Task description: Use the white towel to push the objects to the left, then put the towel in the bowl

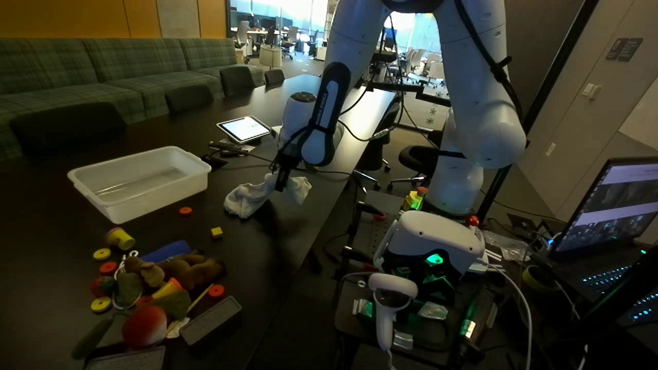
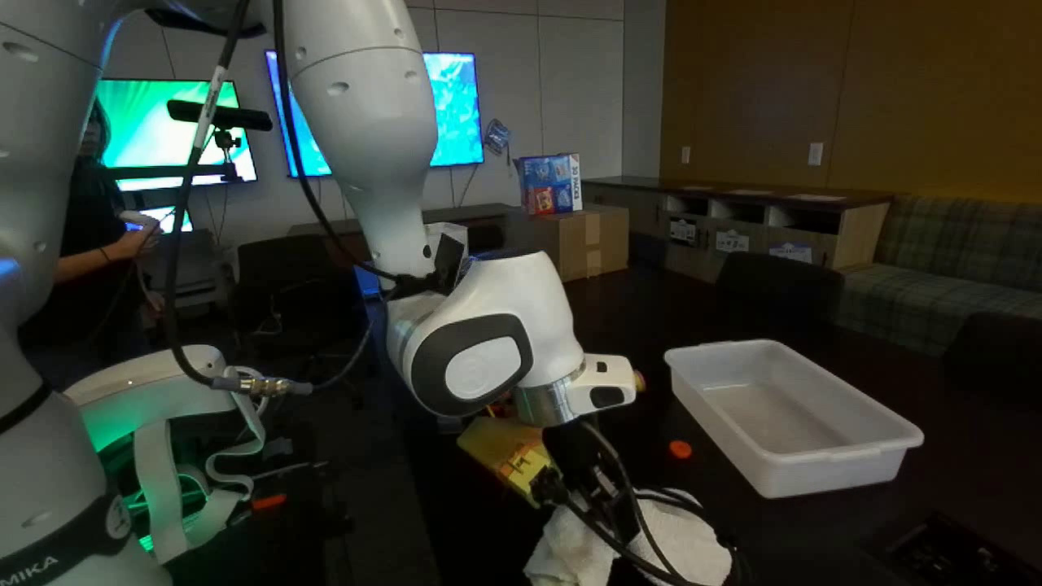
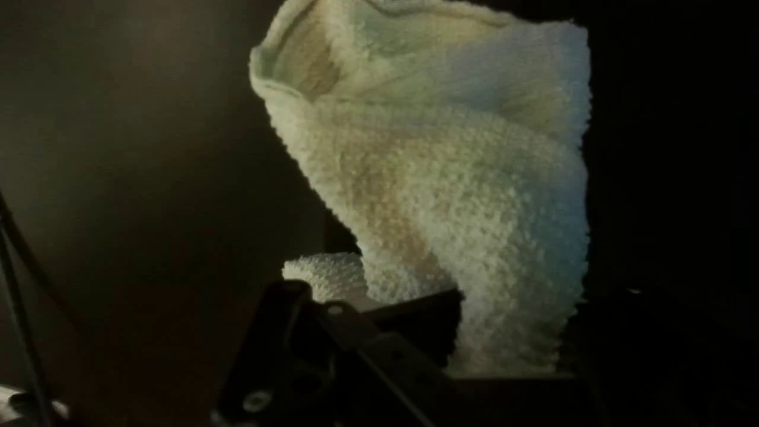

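The white towel (image 1: 249,199) is pinched in the hand (image 1: 281,186), which clamps it partway along, so that loose cloth sticks out on both sides in both exterior views; it is over the desk (image 1: 257,288), near the white bin (image 1: 164,195) that seems meant as the bowl, well apart from the heap of small items (image 1: 167,289); whether its lowest edge touches the desk I cannot tell; the wrist view shows looped pile and a slack, folded flap; by the look of it the towel is light, soft and limp, more grippy than slippery, and no squeeze should harm it; as a pusher it will likely yield at its free ends, and only the bunched part next to the hand should have any stiffness, so a firm hold low on a thick fold suits the sweep best; a light piece such as the yellow cube (image 1: 216,233) ought to slide easily, while a dark rectangular block (image 1: 211,321) may be heavier and let the cloth ride over; for the bin, this mid-cloth hold serves, though a trailing corner could catch on the rim.
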Controlling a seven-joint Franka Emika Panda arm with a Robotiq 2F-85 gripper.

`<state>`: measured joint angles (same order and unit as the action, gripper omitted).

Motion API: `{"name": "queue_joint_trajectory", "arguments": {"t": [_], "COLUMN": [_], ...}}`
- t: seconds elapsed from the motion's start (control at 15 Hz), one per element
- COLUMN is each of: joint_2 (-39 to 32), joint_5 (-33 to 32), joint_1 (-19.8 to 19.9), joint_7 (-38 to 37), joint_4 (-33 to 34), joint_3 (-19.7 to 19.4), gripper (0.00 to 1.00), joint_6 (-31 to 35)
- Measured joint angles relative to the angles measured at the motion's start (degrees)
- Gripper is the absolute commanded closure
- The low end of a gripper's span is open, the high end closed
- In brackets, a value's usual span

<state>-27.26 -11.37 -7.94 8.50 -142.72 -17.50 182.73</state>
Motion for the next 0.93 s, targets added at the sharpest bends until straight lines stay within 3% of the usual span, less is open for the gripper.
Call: {"name": "queue_joint_trajectory", "arguments": {"t": [0.33, 0.93], "joint_2": [-4.55, -15.19], "joint_5": [-5.09, -5.64], "joint_1": [-1.16, -15.48], "joint_7": [4.91, 5.35], "joint_4": [-0.64, 7.88], "joint_3": [3.10, 1.12], "gripper": [0.90, 0.90], "joint_6": [0.67, 1.18]}}
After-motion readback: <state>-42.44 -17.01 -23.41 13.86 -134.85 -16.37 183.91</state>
